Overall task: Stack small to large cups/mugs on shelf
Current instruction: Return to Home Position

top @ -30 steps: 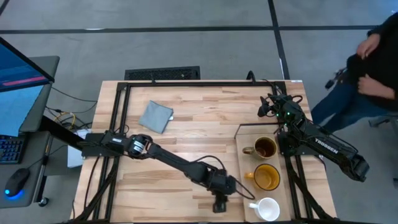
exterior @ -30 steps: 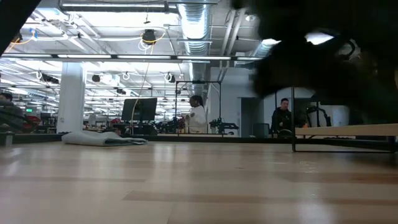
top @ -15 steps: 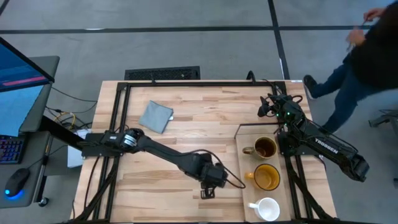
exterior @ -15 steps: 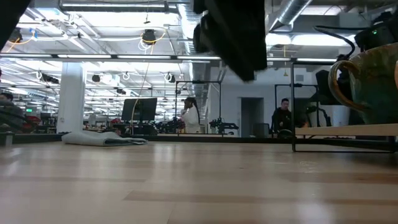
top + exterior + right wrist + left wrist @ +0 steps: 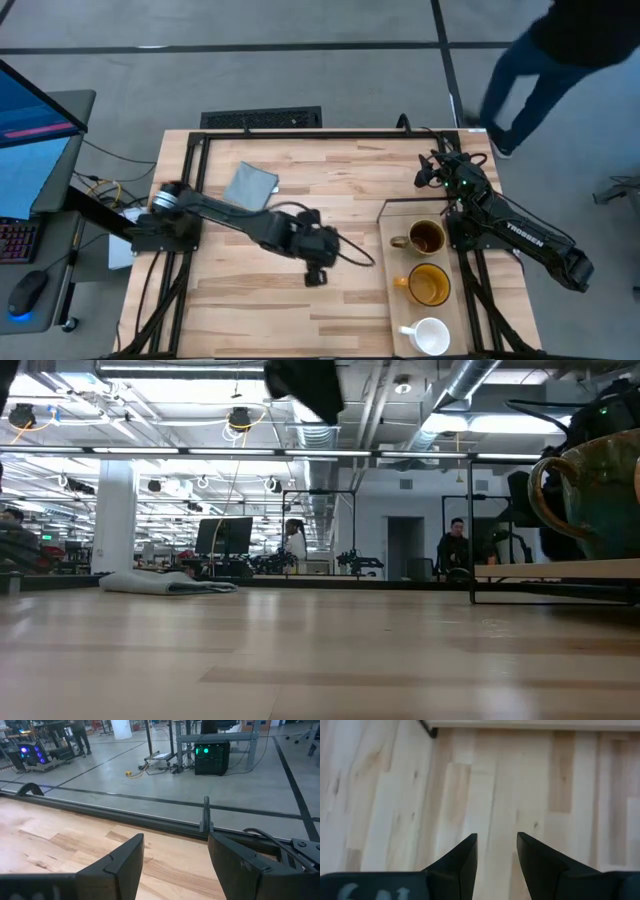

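Three mugs stand in a row on the pale wooden shelf (image 5: 392, 210) at the table's right: a dark brown one (image 5: 426, 238) farthest, a yellow-orange one (image 5: 429, 284) in the middle, a white one (image 5: 431, 336) nearest. In the low view the brown mug (image 5: 590, 500) stands on the shelf board (image 5: 560, 569). My left gripper (image 5: 315, 276) is open and empty above the bare table middle, left of the shelf; it also shows in its wrist view (image 5: 496, 840). My right gripper (image 5: 175, 840) is open and empty at the table's far right, beyond the shelf (image 5: 428, 175).
A grey-blue square cloth (image 5: 250, 187) lies flat on the far left part of the planked tabletop (image 5: 250, 300). A dark metal frame (image 5: 190, 160) runs along the table's far and left sides. A person (image 5: 540, 50) walks past beyond the far right corner.
My left gripper has drawn back from beside the white mug at the near edge, going toward the table's left and far side, away from the shelf. The three mugs have stayed put. The person behind the table has moved.
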Available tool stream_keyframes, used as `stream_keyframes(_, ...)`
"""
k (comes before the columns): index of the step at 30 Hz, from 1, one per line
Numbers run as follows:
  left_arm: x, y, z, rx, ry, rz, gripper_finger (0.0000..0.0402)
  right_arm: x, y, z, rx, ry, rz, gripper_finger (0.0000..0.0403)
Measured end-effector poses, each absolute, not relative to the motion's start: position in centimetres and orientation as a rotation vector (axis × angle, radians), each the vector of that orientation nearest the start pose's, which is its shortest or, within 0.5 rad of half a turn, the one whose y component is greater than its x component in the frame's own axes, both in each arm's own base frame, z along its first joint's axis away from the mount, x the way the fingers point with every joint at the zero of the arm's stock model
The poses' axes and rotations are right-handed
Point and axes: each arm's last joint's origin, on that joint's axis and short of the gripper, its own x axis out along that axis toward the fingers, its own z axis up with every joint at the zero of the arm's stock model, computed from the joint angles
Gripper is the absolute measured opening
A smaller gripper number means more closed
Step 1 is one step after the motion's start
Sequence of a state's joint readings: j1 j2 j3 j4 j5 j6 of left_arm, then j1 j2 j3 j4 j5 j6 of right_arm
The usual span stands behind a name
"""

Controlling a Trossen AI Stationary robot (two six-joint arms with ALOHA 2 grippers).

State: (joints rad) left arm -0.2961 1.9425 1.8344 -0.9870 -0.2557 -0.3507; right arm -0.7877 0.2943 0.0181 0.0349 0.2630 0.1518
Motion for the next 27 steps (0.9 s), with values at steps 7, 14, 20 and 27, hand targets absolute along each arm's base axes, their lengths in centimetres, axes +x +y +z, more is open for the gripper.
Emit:
stream_keyframes(7,33.7,-7.0,28.5,-0.073,0.849,0.145,0.0130,7.4,-8.5,14.9,0.231,0.141,-1.065,0.0244)
stream_keyframes(14,27.0,-3.4,25.8,-0.115,0.579,0.160,0.0130,7.6,-8.6,16.0,0.198,0.015,-1.055,0.0244)
stream_keyframes(20,22.2,-1.0,23.1,-0.105,0.380,0.198,0.0130,7.6,-8.7,17.3,0.162,-0.118,-1.040,0.0244)
stream_keyframes(27,18.4,1.5,19.4,-0.136,0.262,0.317,0.0130,7.6,-8.7,17.3,0.160,-0.121,-1.040,0.0244)
